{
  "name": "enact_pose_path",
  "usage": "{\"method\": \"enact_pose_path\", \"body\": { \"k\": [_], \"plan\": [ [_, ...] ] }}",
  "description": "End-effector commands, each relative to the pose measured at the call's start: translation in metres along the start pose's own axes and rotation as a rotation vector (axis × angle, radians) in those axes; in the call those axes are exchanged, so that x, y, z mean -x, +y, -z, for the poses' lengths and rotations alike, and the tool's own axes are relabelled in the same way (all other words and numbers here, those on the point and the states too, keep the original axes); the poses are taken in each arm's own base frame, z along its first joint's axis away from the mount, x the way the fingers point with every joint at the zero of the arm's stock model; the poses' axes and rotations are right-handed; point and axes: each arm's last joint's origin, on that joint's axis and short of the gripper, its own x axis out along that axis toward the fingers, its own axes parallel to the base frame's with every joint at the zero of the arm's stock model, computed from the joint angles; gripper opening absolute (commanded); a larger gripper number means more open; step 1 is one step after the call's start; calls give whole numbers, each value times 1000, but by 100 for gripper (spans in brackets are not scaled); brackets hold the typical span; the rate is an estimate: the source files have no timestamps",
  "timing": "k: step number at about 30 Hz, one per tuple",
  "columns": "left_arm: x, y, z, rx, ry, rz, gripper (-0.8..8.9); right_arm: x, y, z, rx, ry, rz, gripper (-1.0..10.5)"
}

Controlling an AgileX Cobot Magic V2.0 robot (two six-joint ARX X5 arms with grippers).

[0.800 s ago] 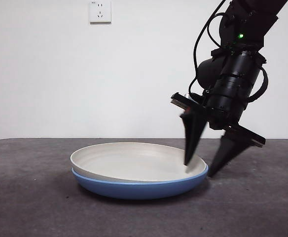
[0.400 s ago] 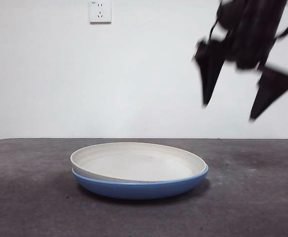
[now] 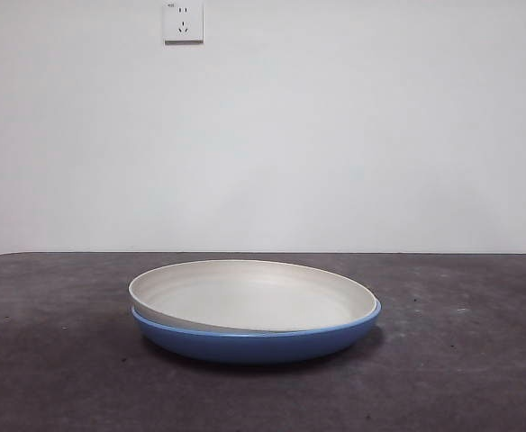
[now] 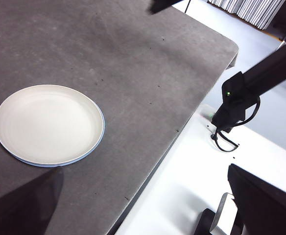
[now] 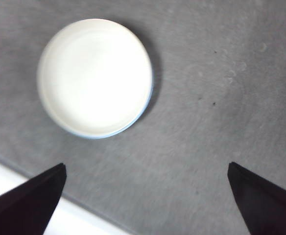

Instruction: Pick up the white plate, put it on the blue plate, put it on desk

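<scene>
Now the white plate (image 3: 245,292) sits nested on the blue plate (image 3: 263,342), mid-counter (image 3: 461,378), so stacking looks done. Both end effectors, left (image 4: 143,205) and right (image 5: 148,196), hang high, spread wide, carrying nothing.

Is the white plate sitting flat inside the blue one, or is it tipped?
Slightly tipped. The white plate rests in the blue plate, its left rim raised above the blue rim, its right rim tucked inside.
</scene>
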Motion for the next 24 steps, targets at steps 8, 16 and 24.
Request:
{"method": "enact_pose_path", "body": {
  "k": [8, 16, 24],
  "plan": [
    [2, -1, -5, 48, -38, 13, 657, 90, 16, 86, 139, -235, -140, 619],
    [2, -1, -5, 47, -40, 13, 657, 126, 12, 138, 184, -417, -185, 616],
    [2, -1, -5, 47, -40, 13, 652, 130, 11, 147, 192, -440, -201, 615]
  ]
}}
